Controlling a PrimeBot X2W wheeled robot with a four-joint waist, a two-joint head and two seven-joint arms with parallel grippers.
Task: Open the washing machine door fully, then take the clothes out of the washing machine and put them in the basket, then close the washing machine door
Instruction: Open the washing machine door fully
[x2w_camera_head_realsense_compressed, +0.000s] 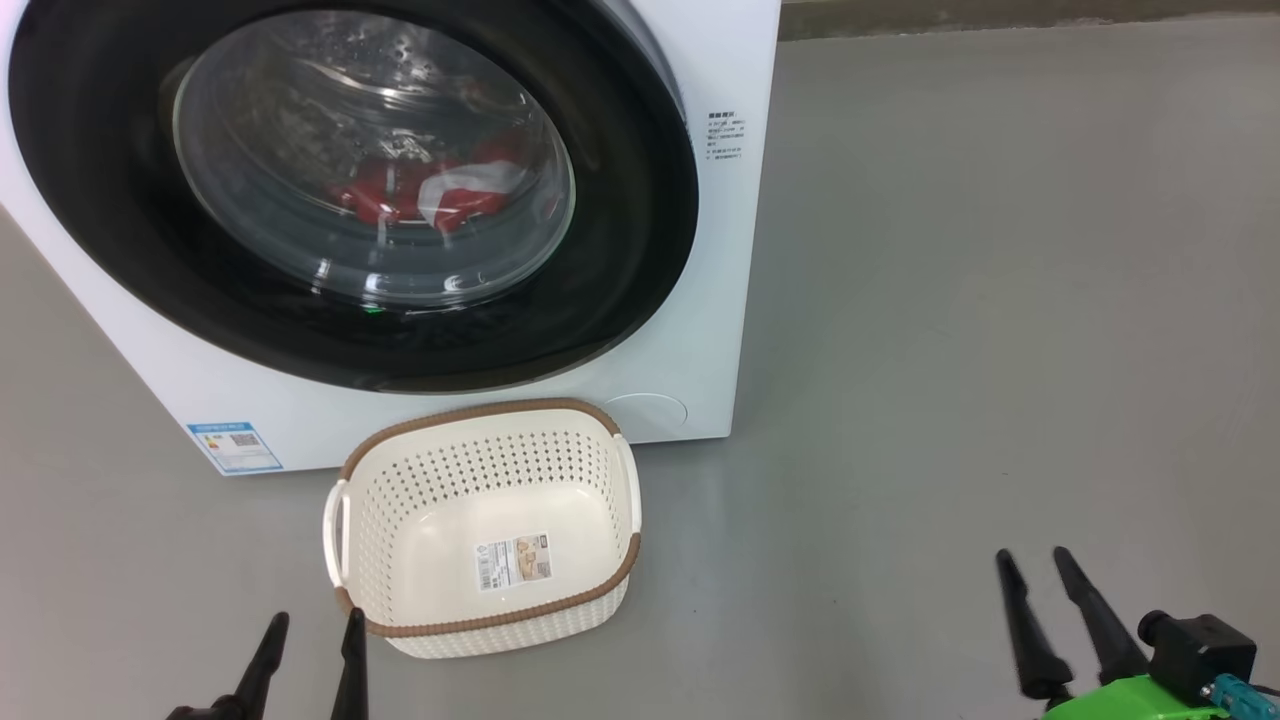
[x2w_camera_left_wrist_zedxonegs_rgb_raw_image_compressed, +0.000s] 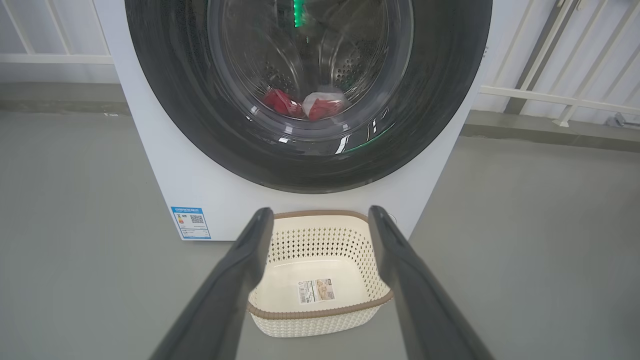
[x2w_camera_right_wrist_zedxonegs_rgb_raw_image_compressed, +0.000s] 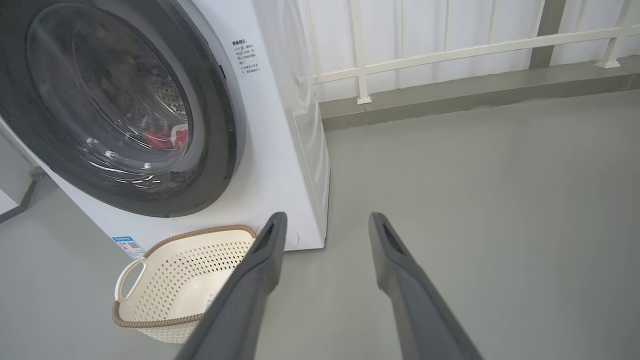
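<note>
The white washing machine (x2w_camera_head_realsense_compressed: 715, 300) stands on the grey floor with its round black-rimmed door (x2w_camera_head_realsense_compressed: 620, 250) slightly ajar. Through the glass window, red and white clothes (x2w_camera_head_realsense_compressed: 440, 190) lie low in the steel drum; they also show as clothes (x2w_camera_left_wrist_zedxonegs_rgb_raw_image_compressed: 305, 104) and clothes (x2w_camera_right_wrist_zedxonegs_rgb_raw_image_compressed: 162, 139) in the wrist views. The cream perforated basket (x2w_camera_head_realsense_compressed: 372, 480) with its brown rim sits on the floor just before the machine, holding nothing but a label. My left gripper (x2w_camera_head_realsense_compressed: 312, 625) hangs open near the basket's front left corner. My right gripper (x2w_camera_head_realsense_compressed: 1032, 560) is open, far right, over bare floor.
A white railing (x2w_camera_right_wrist_zedxonegs_rgb_raw_image_compressed: 450, 50) and a low grey kerb (x2w_camera_right_wrist_zedxonegs_rgb_raw_image_compressed: 475, 92) run behind and to the right of the machine. A blue label (x2w_camera_head_realsense_compressed: 235, 447) marks the machine's lower left corner. Open grey floor (x2w_camera_head_realsense_compressed: 1000, 350) spreads to the right.
</note>
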